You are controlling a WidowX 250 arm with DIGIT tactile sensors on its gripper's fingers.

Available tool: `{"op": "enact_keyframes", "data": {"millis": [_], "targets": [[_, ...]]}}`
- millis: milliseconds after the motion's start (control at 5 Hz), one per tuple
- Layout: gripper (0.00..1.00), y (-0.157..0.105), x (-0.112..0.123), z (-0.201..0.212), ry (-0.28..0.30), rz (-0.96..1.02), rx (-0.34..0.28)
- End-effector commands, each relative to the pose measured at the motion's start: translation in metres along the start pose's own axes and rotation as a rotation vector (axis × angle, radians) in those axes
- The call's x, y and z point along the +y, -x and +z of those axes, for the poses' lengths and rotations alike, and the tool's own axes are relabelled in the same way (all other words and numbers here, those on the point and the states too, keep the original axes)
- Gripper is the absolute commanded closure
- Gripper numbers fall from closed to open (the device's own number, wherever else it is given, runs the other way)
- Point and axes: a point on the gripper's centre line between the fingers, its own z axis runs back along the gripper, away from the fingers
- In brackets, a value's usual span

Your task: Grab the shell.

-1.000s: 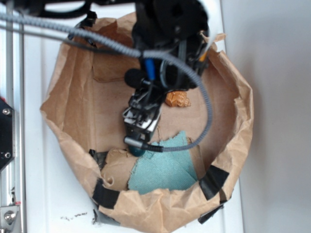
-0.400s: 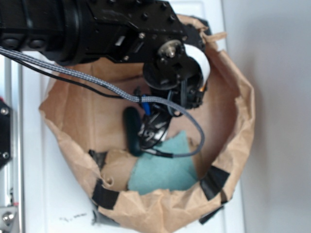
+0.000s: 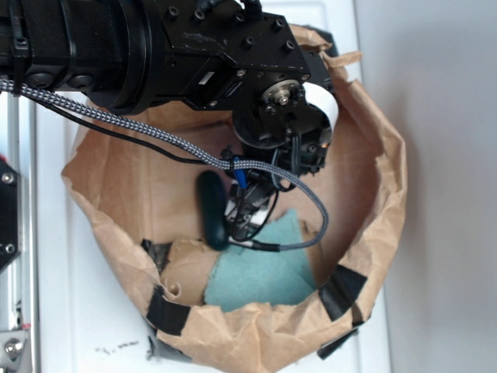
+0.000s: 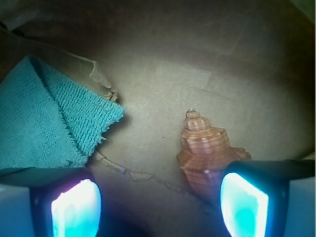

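Note:
The shell point(image 4: 206, 150) is orange-brown and ribbed, lying on the brown paper floor with its spire pointing away from me. My gripper point(image 4: 160, 197) is open just above the floor. The shell's wide end lies beyond the tip of the right finger point(image 4: 244, 205), partly hidden by it, while the left finger point(image 4: 76, 207) stands well apart from it. In the exterior view the arm hides the shell, and the gripper point(image 3: 248, 211) points down inside the paper bag basin point(image 3: 388, 155).
A teal cloth point(image 3: 260, 268) point(image 4: 44, 123) lies on the floor to the left of my fingers. A dark oblong capsule point(image 3: 211, 210) rests beside the gripper. The crumpled paper walls ring the whole work area, and a braided cable point(image 3: 303, 203) loops over the cloth.
The arm has swung over the basin and now covers the shell in the exterior view. The gripper left the dark capsule, which now lies uncovered beside it.

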Motion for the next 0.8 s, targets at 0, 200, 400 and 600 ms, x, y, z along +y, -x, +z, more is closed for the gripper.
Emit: {"op": "enact_keyframes", "data": {"millis": [0, 200, 400, 600], "targets": [[0.00, -0.015, -0.004, 0.013, -0.023, -0.033, -0.046], [0.00, -0.014, 0.004, 0.016, 0.024, -0.027, -0.061], [0.00, -0.017, 0.017, 0.012, 0.036, -0.021, -0.069], [0.00, -0.018, 0.024, 0.002, 0.010, -0.017, -0.086]]}}
